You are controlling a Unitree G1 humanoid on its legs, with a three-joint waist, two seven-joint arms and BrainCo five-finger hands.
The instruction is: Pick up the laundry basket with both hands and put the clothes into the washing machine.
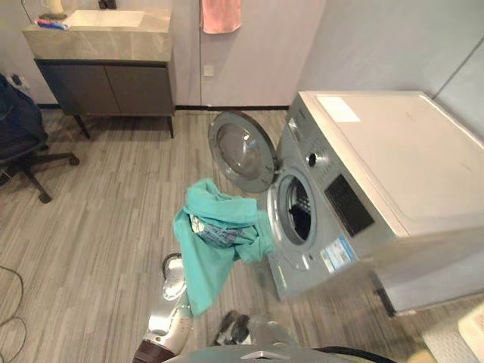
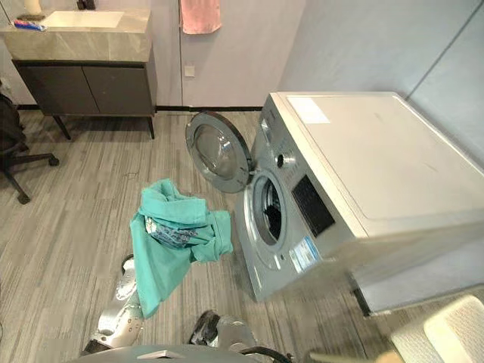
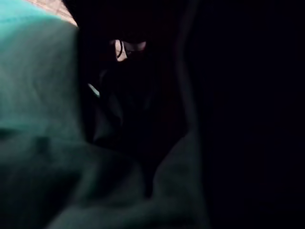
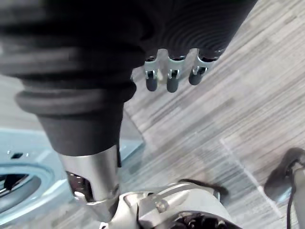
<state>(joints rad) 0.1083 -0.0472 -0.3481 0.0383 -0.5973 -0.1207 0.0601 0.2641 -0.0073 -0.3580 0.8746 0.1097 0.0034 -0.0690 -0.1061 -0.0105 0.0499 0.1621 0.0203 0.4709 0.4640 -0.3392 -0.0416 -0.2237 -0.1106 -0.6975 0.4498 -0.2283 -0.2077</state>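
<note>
Silver right robot hand [image 4: 172, 76]: fingers loose and a little apart, holding nothing, hanging above the grey plank floor [image 1: 98, 227]. In the head views it sits low, at 6 o'clock.

Left robot hand: buried under the teal cloth [image 1: 208, 257]; whether it is spread or clenched cannot be told. The left arm [image 1: 168, 306] rises from 7 o'clock into the cloth's lower edge.

Teal cloth: one large garment, lifted off the floor at mid-scene, draped and hanging down over the arm. A blue-grey patterned piece [image 1: 215, 231] lies in its folds; cloth or basket cannot be told.

Washing machine [image 1: 378, 174]: grey front-loader at 3 o'clock of the cloth. The drum opening [image 1: 296, 210] is uncovered and dark inside, and the cloth's near edge lies just beside its rim; contact cannot be told. The round door [image 1: 242, 151] is swung wide, at 10 o'clock of the opening and 12 o'clock of the cloth.

Sink cabinet [image 1: 106, 76]: dark fronts, pale top, at 11 o'clock against the wall.

Pink towel [image 1: 221, 15]: hung on the wall, 12 o'clock.

Office chair [image 1: 23, 144]: dark, at 9 o'clock, well apart from the cloth.
</note>
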